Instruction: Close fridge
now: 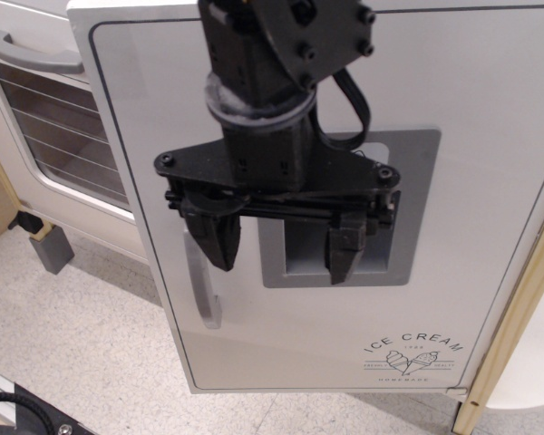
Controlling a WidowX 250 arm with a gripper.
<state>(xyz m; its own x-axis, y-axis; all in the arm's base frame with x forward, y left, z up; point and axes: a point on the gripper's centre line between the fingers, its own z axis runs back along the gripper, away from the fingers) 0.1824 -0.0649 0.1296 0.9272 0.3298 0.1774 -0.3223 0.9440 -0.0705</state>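
Matte black gripper (pixel 279 246) w/ smooth grey fridge (pixel 471 227)

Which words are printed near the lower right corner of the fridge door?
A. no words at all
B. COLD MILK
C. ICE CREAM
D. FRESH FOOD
C: the fridge door carries a logo reading ICE CREAM near its lower right corner, below the grey dispenser panel.

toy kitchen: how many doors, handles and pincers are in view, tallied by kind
doors: 2, fridge and oven
handles: 2, fridge handle and oven handle
pincers: 1, pincer open, in front of the fridge
total: 5
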